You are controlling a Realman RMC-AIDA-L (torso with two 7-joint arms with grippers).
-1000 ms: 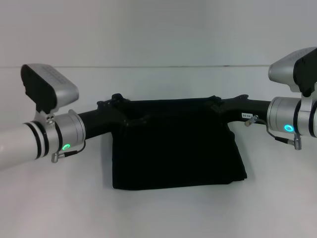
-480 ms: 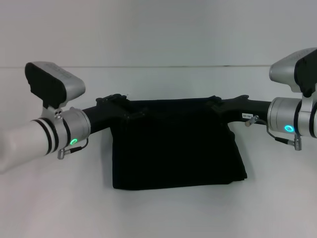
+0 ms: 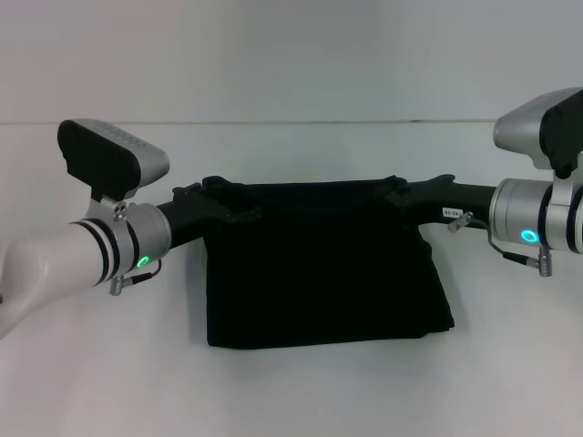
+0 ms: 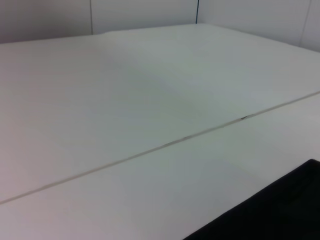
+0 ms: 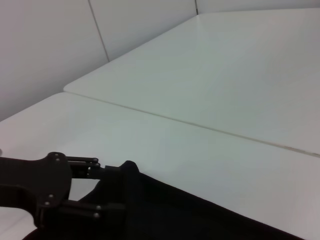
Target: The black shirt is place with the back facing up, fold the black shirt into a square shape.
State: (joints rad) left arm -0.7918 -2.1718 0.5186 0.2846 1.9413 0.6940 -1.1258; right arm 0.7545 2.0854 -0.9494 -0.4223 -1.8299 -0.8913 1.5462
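The black shirt (image 3: 319, 273) is folded into a wide band. Its upper edge is held up by my right gripper and its lower part rests on the white table (image 3: 291, 391). My left gripper (image 3: 232, 198) is open at the shirt's upper left corner, and my right gripper (image 3: 393, 189) is shut on the upper right corner. In the right wrist view the left gripper (image 5: 120, 187) is open at a raised corner of the black shirt (image 5: 200, 220). The left wrist view shows only an edge of the black shirt (image 4: 285, 215).
A thin seam (image 4: 150, 150) runs across the white table (image 4: 125, 90) beyond the shirt. A pale wall (image 3: 291, 55) rises behind the table's far edge. Bare tabletop lies on both sides of the shirt and in front of it.
My left forearm and wrist have swung to the right, closer to the shirt. The shirt and the right arm have hardly moved.
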